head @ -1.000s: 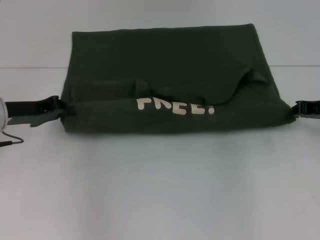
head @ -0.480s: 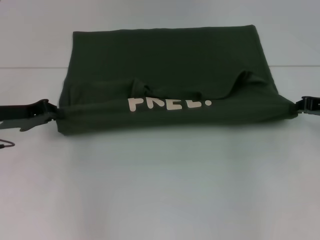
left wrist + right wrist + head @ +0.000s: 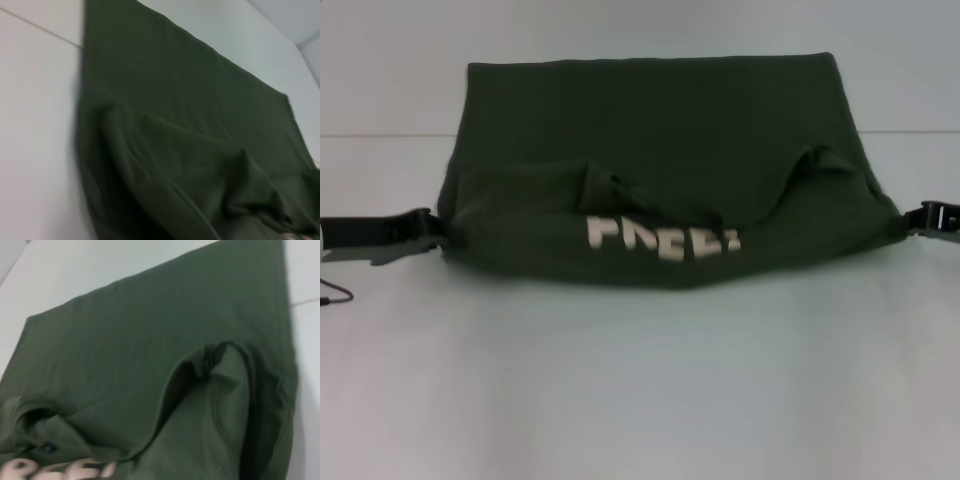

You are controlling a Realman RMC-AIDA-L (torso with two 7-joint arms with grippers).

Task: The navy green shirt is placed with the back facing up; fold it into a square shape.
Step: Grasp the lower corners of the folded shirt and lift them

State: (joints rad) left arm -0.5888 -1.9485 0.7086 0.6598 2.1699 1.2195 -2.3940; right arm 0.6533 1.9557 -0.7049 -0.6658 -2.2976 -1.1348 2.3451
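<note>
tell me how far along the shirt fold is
Partly done. The navy green shirt already has its sleeves tucked in, giving a rectangular panel on the white table. In hand: the left gripper and right gripper each hold a near corner, with the near edge lifted and turned over so the cream lettering shows. Left to do: carry that edge onto the far edge, let go, and flatten it into a square.

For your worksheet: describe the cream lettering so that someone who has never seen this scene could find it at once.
A dark olive-green shirt lies on the white table. Its near edge is lifted and folded over. The cream lettering sits mid-strip, the only pale mark on the cloth.
</note>
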